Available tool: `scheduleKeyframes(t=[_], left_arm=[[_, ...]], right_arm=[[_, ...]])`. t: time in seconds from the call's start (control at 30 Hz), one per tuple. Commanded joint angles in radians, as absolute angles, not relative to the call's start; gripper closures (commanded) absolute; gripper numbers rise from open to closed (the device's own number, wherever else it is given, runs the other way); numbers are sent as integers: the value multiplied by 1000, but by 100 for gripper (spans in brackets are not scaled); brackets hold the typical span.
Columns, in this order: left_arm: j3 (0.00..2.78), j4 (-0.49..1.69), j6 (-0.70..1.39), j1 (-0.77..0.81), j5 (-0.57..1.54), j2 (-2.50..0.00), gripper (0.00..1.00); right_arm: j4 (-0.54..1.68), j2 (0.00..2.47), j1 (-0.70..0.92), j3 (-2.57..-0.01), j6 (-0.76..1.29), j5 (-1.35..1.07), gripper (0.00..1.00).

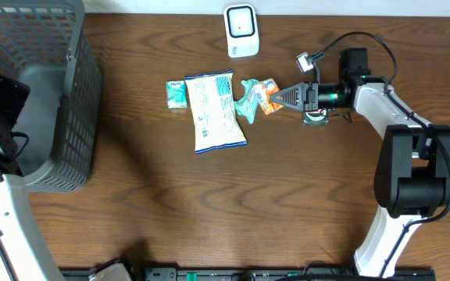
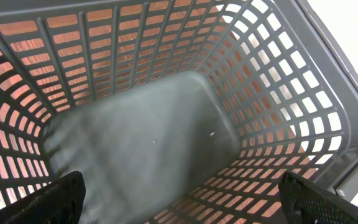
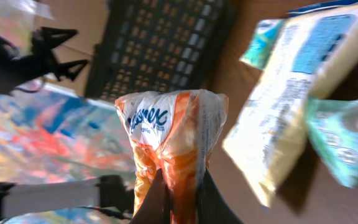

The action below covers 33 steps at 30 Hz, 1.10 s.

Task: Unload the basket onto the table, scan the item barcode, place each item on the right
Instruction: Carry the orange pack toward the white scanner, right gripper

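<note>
- Orange packet [image 1: 266, 96] is in my right tool [image 1: 276, 97], near the middle of the tabletop [image 1: 209, 203] and a little toward the right.
- My right tool is clenched on one end of this packet. In the wrist view the two fingers [image 3: 156, 198] press the lower part of the orange packet [image 3: 173, 134] from both sides.
- The packet is lifted clear of the tabletop.
- On its other side the packet is just beside a green packet [image 1: 248, 101] in the overhead view.
- Next to the green packet lies a white bag [image 1: 216, 111] with blue print, flat on the tabletop, and beyond it a small green packet [image 1: 176, 93].
- One white scanner [image 1: 241, 30] stands at the far edge of the tabletop, apart from the packets.
- My left tool [image 2: 185, 202] is released, with the fingers wide apart, and it holds nothing.
- It hangs over the grey basket [image 2: 291, 106] at the left end of the tabletop, and its camera looks down to the basket floor.
</note>
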<state>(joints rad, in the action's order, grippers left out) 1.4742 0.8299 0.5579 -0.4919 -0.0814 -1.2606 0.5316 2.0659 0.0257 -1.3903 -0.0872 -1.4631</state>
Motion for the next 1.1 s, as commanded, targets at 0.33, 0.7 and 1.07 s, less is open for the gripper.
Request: scheduleKeyframes(t=[0.33,0.7,1.07], left_arm=[[1477,830,567,-494,-91,-1265,2],[1477,830,567,-494,-91,-1265,2],[1477,830,567,-494,-91,-1265,2]], right_arm=[[507,2047,26,-1386,32,-1562,99],[197,2048,15,-1386,303,-1562,99],[194,2048,76,-1386,260,-1562,99]])
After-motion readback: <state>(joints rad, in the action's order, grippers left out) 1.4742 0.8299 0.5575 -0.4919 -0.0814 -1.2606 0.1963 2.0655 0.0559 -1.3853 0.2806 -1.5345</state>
